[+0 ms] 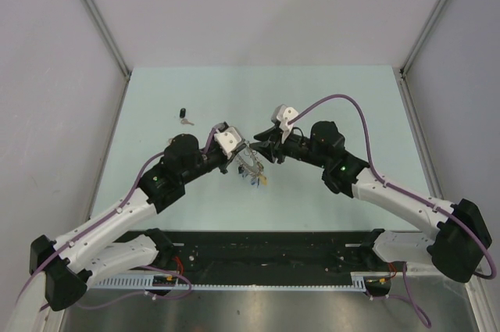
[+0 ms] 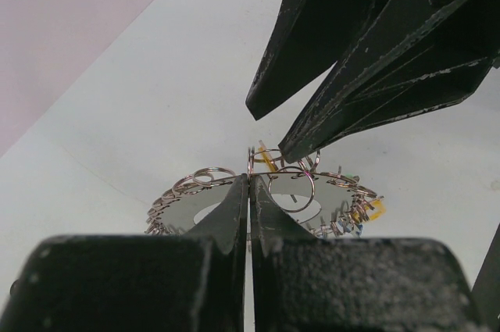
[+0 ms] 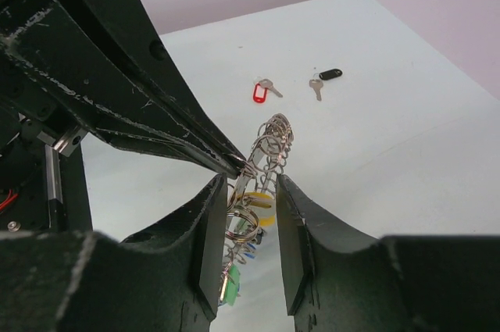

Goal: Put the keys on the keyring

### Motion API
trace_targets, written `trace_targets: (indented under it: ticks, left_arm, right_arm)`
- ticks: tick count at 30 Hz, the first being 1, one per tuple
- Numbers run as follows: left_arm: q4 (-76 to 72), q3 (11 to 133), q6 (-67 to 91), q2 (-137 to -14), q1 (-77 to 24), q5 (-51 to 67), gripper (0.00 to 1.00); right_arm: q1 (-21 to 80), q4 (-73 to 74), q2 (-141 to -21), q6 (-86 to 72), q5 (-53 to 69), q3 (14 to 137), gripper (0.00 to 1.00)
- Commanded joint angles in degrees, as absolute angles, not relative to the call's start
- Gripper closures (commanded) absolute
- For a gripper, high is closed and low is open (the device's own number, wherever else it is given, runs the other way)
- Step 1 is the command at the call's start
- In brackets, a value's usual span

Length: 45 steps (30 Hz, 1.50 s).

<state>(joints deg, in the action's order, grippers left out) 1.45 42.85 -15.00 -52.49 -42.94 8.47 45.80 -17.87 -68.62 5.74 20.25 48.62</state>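
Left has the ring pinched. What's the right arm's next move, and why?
Probably close the right gripper on the small split ring at the keyring's edge: its fingers are open and empty, while the red key and the black key lie loose on the table.

Looks along the left end effector [image 2: 248, 182] from behind, its two dark fingers pressed flat together, with the thin rim of the keyring [image 2: 187, 211] nipped between the tips. Holds that silvery ring edge-on against the pale worktop [image 2: 141, 90], with small split rings [image 2: 291, 189] standing up along it. Meets the right end effector [image 2: 269, 133] reaching in from the upper right, fingers parted, lower tip just over the split rings.
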Motion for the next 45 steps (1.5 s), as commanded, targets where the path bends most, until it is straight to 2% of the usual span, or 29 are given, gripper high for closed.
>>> trace_targets:
  ticks: [1,13,19,23,27,36,38,41,45]
  left_arm:
    - [-3.69,43.33,-14.5,-51.06,-42.54,7.65,1.0]
    - [-4.13,43.07,-14.41,-50.8,-42.54,7.73,1.0]
    - [-4.57,42.72,-14.24,-50.28,-42.54,7.73,1.0]
    - [-5.1,42.45,-14.15,-50.01,-42.54,7.65,1.0]
    - [-6.41,41.84,-13.63,-49.31,-42.54,7.12,1.0]
    - [-9.49,39.99,-11.87,-47.46,-42.54,6.5,1.0]
    - [-9.75,39.9,-11.87,-47.29,-42.54,6.77,1.0]
    - [-9.67,39.9,-11.78,-47.46,-42.54,7.03,1.0]
    - [-9.67,39.99,-11.69,-47.46,-42.54,7.38,1.0]
  right_arm:
    - [46.41,-21.36,-69.34,4.31,18.02,48.87,0.64]
    - [46.49,-21.71,-71.37,4.22,17.93,48.87,0.68]
    - [46.23,-21.27,-71.54,5.01,17.93,48.78,0.81]
    - [46.06,-21.09,-71.54,5.45,18.72,48.87,0.94]
    - [46.06,-20.92,-71.63,6.06,19.86,48.87,1.0]
    - [46.32,-20.83,-72.33,7.47,21.36,48.78,1.0]
    - [46.41,-20.48,-72.33,7.73,20.4,48.87,0.92]
    - [46.58,-20.13,-72.42,8.35,19.43,48.87,0.86]
    - [46.76,-19.95,-72.33,8.79,19.25,48.87,0.82]
